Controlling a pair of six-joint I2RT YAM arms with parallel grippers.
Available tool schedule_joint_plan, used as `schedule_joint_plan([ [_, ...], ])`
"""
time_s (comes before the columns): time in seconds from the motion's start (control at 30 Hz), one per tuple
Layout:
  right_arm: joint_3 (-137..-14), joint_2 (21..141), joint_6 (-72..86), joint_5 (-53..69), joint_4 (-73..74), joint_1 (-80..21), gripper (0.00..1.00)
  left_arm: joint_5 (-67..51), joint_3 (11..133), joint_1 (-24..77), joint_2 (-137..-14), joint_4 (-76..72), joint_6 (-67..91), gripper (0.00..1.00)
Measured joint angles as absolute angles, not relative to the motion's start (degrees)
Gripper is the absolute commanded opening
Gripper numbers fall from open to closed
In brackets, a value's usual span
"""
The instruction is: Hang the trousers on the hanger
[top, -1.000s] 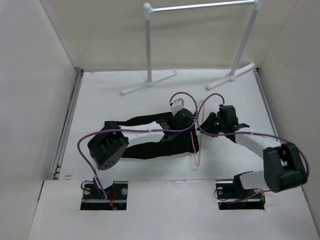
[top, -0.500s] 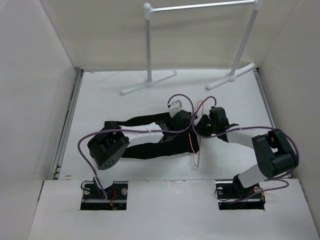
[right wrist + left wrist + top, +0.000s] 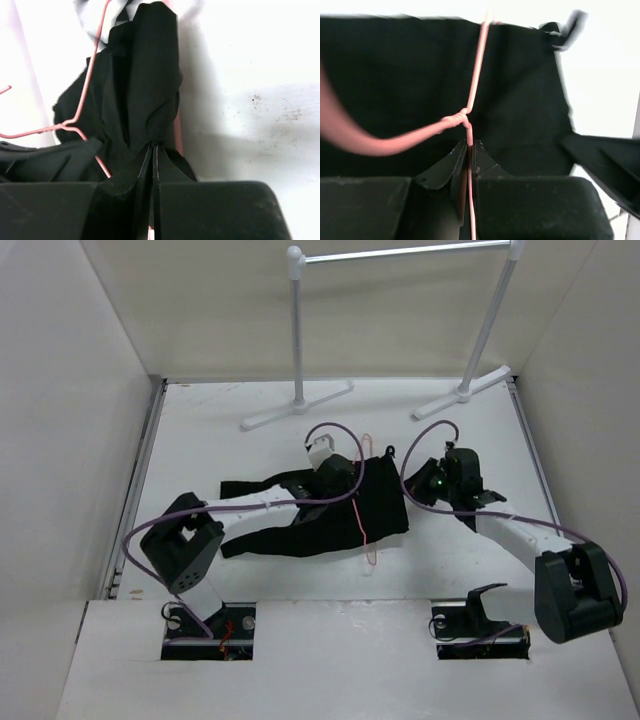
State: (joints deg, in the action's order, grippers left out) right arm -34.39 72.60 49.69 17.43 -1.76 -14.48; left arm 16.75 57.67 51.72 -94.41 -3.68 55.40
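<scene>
The black trousers point(image 3: 300, 525) lie across the middle of the table, their wide end to the right. The thin pink hanger point(image 3: 361, 512) lies over that wide end, its hook by my left gripper. My left gripper point(image 3: 352, 487) is shut on the hanger wire; the left wrist view shows the wire point(image 3: 476, 75) running from between the jaws over the black fabric point(image 3: 395, 75). My right gripper point(image 3: 413, 494) is shut on the trousers' right edge; the right wrist view shows bunched black fabric point(image 3: 142, 85) pinched in the jaws, with the hanger wire point(image 3: 85, 92) beside it.
A grey rail rack point(image 3: 400, 252) with white joints stands at the back, its white feet point(image 3: 296, 407) on the table. White walls close in the left, right and back sides. Purple cables loop over both arms.
The left gripper has pulled the hanger to the left. The right gripper has shut on the fabric and moved up a little. The left arm's elbow has swung left.
</scene>
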Motion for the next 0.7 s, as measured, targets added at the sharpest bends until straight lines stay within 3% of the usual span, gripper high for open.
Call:
schedule_joint_plan([
  [0.4, -30.74, 69.10, 49.78, 17.61, 1.72, -8.60, 0.07, 21.10, 46.74, 45.32, -78.94, 5.43, 51.05, 0.00],
  [0.7, -30.13, 72.01, 49.78, 17.50, 1.78, -8.54, 0.08, 23.46, 46.59, 45.10, -76.53, 8.47, 46.94, 0.00],
])
